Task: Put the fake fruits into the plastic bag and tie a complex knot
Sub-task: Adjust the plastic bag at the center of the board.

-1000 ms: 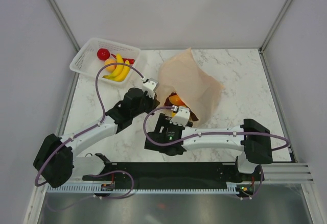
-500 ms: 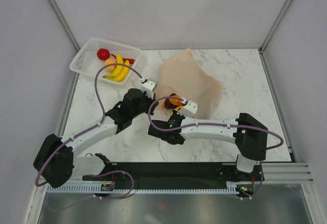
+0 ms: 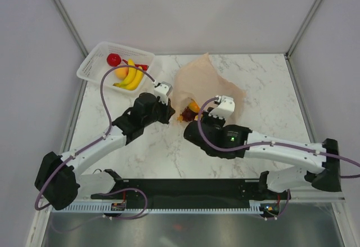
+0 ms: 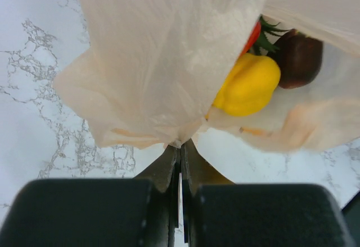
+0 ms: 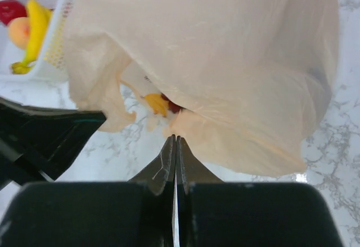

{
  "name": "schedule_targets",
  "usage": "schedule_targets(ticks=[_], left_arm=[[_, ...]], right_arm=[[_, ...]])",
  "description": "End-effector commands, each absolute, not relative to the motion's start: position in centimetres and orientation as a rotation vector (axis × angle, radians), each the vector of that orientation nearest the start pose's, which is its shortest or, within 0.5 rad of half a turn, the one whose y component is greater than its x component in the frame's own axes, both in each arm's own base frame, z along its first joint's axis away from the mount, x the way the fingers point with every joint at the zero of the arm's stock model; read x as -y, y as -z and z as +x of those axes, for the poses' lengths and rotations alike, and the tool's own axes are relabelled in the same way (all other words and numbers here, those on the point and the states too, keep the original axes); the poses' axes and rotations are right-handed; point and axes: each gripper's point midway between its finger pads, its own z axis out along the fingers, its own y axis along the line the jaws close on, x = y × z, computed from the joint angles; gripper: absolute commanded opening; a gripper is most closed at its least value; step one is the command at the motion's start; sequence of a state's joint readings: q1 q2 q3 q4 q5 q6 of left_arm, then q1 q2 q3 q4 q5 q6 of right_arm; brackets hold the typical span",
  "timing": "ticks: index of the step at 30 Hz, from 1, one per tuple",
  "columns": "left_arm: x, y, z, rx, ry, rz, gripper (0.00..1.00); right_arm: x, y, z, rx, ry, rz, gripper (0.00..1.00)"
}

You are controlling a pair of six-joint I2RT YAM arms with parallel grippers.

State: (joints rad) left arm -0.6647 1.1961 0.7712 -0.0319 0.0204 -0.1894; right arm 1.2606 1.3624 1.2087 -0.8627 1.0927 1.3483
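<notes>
Loading step, unfinished. White lattice basket point(image 3: 91, 67) far left holds apple point(image 3: 113, 59), peach point(image 3: 121, 72), bananas point(image 3: 131, 76). Left gripper point(image 4: 180, 147) clenched on rim of thin, crinkled, translucent plastic bag point(image 3: 212, 86), mid-table. Glossy yellow fruit point(image 4: 247, 84) and dark plum point(image 4: 301, 58) inside. Right gripper point(image 5: 175, 141) shut, empty, above bag. Next move likely: spread mouth wide; film collapses easily.

Thin translucent peach-beige plastic bag point(image 3: 209, 86): crumpled, slumped mid-table point(image 3: 270, 78) toward far edge, mouth open toward near-left. Just inside mouth: yellow fruit point(image 4: 247, 84), dark plum point(image 4: 301, 58), red tomato point(image 4: 254, 36) with green stem, touching. Outside bag, near far-left corner: red apple point(image 3: 114, 59), yellow bananas point(image 3: 130, 75), orange peach point(image 3: 121, 71), bunched together.
</notes>
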Motion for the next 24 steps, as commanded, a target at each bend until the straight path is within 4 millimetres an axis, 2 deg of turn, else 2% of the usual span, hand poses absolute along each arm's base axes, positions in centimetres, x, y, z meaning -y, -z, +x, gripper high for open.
schedule_targets(ticks=[1,2,4,5,7,8,9,10,11,12,13,15,16,17,18,19,21,23,24], left_arm=[[24.7,-22.5,28.4,-1.944,0.655,0.447,0.02],[24.7,-24.7,28.2,-1.908,0.671,0.436,0.02],[24.2,-26.2,27.6,-1.912,0.676,0.432,0.02],[24.0,-29.1,27.4,-1.859,0.687,0.421,0.02],[23.1,-30.5,27.0,-1.861,0.656,0.416,0.02],[23.0,-32.7,27.0,-1.822,0.662,0.41,0.02],[23.0,-33.3,26.7,-1.814,0.67,0.421,0.02],[23.1,-33.4,26.7,-1.82,0.67,0.431,0.02],[23.2,-33.3,26.7,-1.823,0.674,0.436,0.02],[23.6,-32.4,26.9,-1.845,0.682,0.445,0.02],[23.9,-31.0,27.0,-1.87,0.682,0.456,0.02],[24.6,-29.2,27.3,-1.903,0.692,0.475,0.02],[24.7,-27.6,27.3,-1.928,0.693,0.474,0.02],[25.0,-27.6,27.5,-1.906,0.709,0.473,0.02],[25.1,-27.1,27.6,-1.905,0.711,0.467,0.02],[25.0,-26.0,27.5,-1.92,0.709,0.464,0.02],[25.0,-25.6,27.6,-1.907,0.709,0.457,0.02],[24.7,-24.4,27.4,-1.92,0.702,0.455,0.02],[24.7,-24.1,27.4,-1.915,0.697,0.45,0.02]], right_arm=[[-27.0,-27.5,21.9,-1.916,-0.346,0.098,0.0],[-27.1,-29.1,21.4,-1.901,-0.424,0.063,0.0],[-27.5,-31.7,20.7,-1.874,-0.507,-0.018,0.0],[-27.0,-34.4,20.4,-1.838,-0.563,-0.009,0.0],[-26.3,-36.4,20.0,-1.816,-0.557,-0.087,0.0],[-26.4,-37.9,19.9,-1.809,-0.599,-0.101,0.0],[-26.1,-37.1,19.7,-1.853,-0.561,-0.144,0.01],[-26.1,-36.8,19.7,-1.879,-0.545,-0.162,0.28],[-27.0,-36.1,19.6,-1.918,-0.549,-0.172,0.39],[-27.2,-35.0,19.3,-1.952,-0.54,-0.185,0.49],[-27.6,-33.1,19.2,-1.989,-0.53,-0.195,0.63],[-29.2,-31.7,18.3,-2.028,-0.626,-0.188,0.69],[-29.6,-30.9,18.2,-2.046,-0.643,-0.181,0.72],[-29.7,-29.3,18.0,-2.076,-0.634,-0.18,0.78],[-30.0,-28.8,17.8,-2.096,-0.661,-0.137,0.83],[-30.1,-28.2,17.6,-2.112,-0.657,-0.128,0.97],[-29.7,-26.8,17.2,-2.139,-0.62,-0.11,0.98],[-29.4,-25.9,16.5,-2.155,-0.58,-0.117,0.98],[-28.6,-25.1,16.3,-2.179,-0.521,-0.12,0.98]])
